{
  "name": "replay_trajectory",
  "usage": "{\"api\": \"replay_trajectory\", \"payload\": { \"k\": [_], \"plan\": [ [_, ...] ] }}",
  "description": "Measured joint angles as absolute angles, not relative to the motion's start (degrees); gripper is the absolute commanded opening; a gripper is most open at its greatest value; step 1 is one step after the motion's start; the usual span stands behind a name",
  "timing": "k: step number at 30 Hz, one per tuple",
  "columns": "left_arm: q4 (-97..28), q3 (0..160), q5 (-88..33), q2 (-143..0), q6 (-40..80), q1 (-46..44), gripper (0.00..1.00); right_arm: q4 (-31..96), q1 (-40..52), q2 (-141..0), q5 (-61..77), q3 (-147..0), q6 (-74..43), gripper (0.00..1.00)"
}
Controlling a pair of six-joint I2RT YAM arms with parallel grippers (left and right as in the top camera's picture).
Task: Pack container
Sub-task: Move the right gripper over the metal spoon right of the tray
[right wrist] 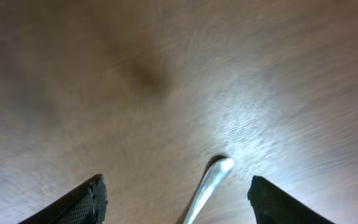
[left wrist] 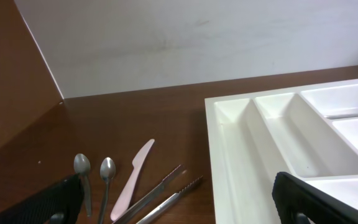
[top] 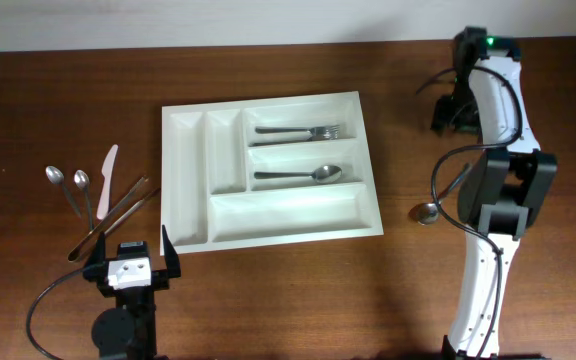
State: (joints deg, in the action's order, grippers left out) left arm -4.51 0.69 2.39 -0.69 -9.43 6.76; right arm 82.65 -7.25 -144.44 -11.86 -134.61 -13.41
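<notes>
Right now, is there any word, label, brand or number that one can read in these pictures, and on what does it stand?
None: no readable text in any view.
The tray, the fork and spoon in it, and the table show no writing.
The only sign is a green light on the right arm, with no letters.

Robot lab bench laid out with kitchen props

A left arm and a right arm, white and black with loose cables, stand on a dark wooden tabletop against a plain white wall. On the tabletop are a white cutlery tray, spoons, a fork and a pink knife.
</notes>
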Motion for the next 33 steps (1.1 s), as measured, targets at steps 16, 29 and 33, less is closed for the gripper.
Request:
{"api": "replay_trajectory", "payload": {
  "k": [16, 29, 33],
  "plan": [
    [-4.51, 0.69, 2.39, -0.69, -9.43, 6.76, 0.99, 81.56, -8.60, -126.87, -2.04, -120.92, -13.72, 0.73],
    [-4.51, 0.69, 2.42, -0.69, -9.43, 6.76, 0.99, 85.21, -8.60, -126.37, 4.60, -120.60, -17.02, 0.70],
    [-4.51, 0.69, 2.39, -0.69, -9.43, 6.76, 0.99, 83.70, -8.71, -126.37, 4.69, -118.61, -19.20, 0.69]
  ]
}}
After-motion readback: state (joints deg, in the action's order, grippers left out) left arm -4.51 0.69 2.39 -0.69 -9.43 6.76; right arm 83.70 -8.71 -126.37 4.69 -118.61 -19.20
